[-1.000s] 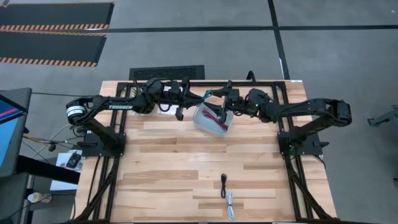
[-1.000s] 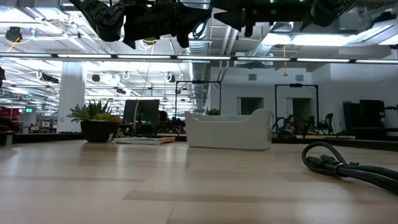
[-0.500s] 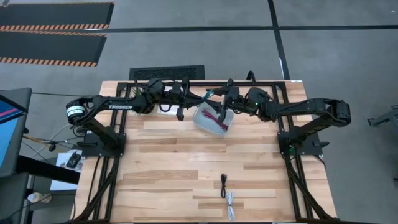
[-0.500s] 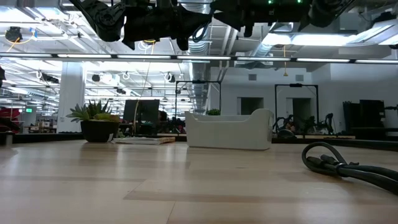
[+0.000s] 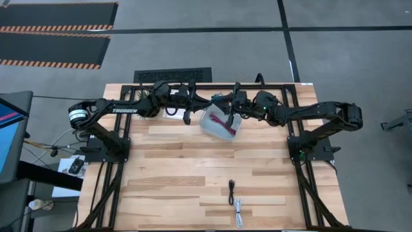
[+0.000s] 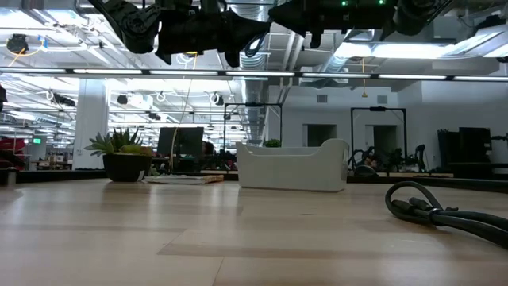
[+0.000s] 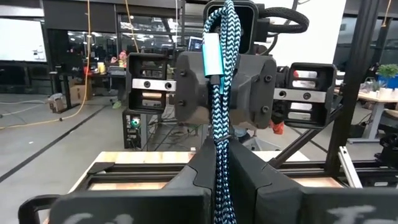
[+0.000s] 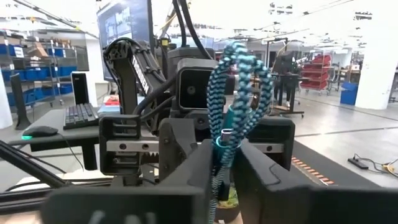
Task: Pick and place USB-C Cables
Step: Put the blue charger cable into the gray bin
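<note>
A wooden slatted table (image 5: 193,174) on a black frame stands on a grey floor, with an open workshop hall showing behind it in the low view. The teal cable (image 7: 219,93) hangs in the air at the far edge of the table, pinched from both sides: in the left wrist view it runs lengthwise up between the left gripper (image 7: 216,171)'s fingers, which are closed on it, and in the right wrist view its looped end (image 8: 239,93) rises out of the right gripper (image 8: 221,163), whose fingers are likewise clamped on it. The two grippers face each other nose to nose, and the cable's long axis stands upright, across the line joining them. In the high view this meeting point sits just beside the clear tray (image 5: 211,127), over its far-left corner, with the left gripper (image 5: 193,102) coming from the left and the right gripper (image 5: 226,103) from the right; the right one looks nearer the tray. A maroon-pink cable (image 5: 223,120) already lies in the tray. The black cable (image 5: 231,191) and the white cable (image 5: 239,213) lie well apart from the arms, near the table's front edge. I judge this a handover, and whichever arm lets go, the other must carry the teal bundle a short way to the tray
</note>
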